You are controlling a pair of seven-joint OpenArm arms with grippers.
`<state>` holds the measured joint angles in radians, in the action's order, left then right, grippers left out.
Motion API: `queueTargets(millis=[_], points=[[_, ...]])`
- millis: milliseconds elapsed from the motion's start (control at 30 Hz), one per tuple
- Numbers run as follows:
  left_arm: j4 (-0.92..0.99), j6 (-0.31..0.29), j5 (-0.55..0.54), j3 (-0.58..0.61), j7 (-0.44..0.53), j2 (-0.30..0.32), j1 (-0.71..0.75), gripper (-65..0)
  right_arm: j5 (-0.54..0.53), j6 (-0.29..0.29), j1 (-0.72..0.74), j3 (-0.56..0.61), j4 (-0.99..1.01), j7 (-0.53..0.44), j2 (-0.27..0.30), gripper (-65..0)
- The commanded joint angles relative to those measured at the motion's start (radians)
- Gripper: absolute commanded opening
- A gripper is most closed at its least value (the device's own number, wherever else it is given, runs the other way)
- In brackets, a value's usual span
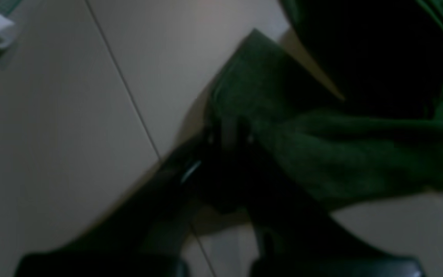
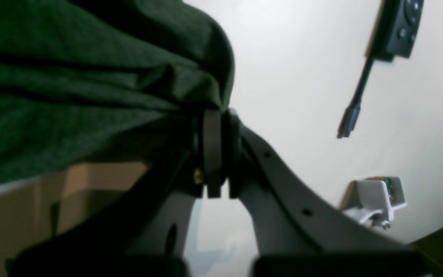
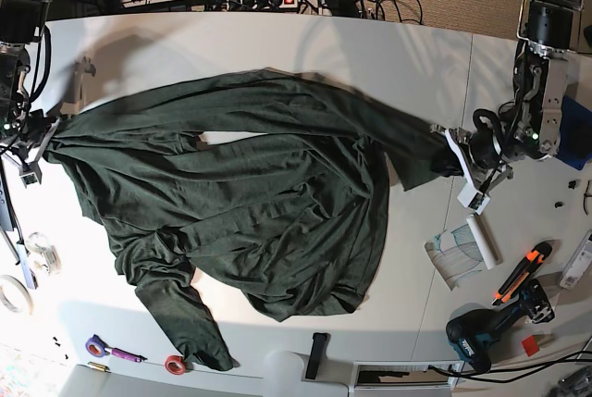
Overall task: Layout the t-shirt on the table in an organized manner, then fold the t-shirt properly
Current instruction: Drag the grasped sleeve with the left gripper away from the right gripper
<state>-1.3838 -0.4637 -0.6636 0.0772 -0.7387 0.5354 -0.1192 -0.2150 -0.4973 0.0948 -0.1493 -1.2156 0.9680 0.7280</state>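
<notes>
Status: layout stage, incomplete. The dark green fabric t-shirt (image 3: 268,193) lies on the white worktop (image 3: 370,55), drawn out across the middle of the base view between my two grippers.

My right gripper (image 3: 44,133), at the left edge of the base view, is clenched on one end of the t-shirt. The right wrist view confirms this: the jaws meet with green cloth (image 2: 71,96) bunched at their tips (image 2: 215,115).

My left gripper (image 3: 455,158), at the right of the base view, grasps the opposite end. The cloth stays broad there.

Done: the garment is on the worktop and pulled out lengthways.

Left to do, in my judgement:
- The body is creased throughout and its lower edge is uneven.
- One sleeve (image 3: 185,318) trails crookedly toward the lower left of the base view.
- No fold is made.

Limits of view: the left wrist view is dark and blurred. It shows green cloth (image 1: 340,154) at the jaws (image 1: 229,134), but not how firmly they bite. I cannot tell which part of the garment either gripper holds.
</notes>
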Motion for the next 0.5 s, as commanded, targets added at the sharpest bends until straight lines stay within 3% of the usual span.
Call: queueTargets(millis=[0, 167, 467], points=[[-0.006, -0.004, 0.010, -0.002, -0.060, 0.016, 0.000, -65.0, 0.002, 0.004, 0.018, -0.009, -0.012, -0.006, 0.031, -65.0], [-0.029, -0.003, -0.151, -0.005, -0.129, 0.082, 0.031, -65.0, 0.002, 0.004, 0.018, -0.009, -0.012, 0.006, 0.031, -65.0], [-0.262, -0.008, -0.234, -0.152, -0.190, 0.105, 0.218, -65.0, 0.002, 0.004, 0.018, -0.009, -0.012, 0.008, 0.031, -65.0]])
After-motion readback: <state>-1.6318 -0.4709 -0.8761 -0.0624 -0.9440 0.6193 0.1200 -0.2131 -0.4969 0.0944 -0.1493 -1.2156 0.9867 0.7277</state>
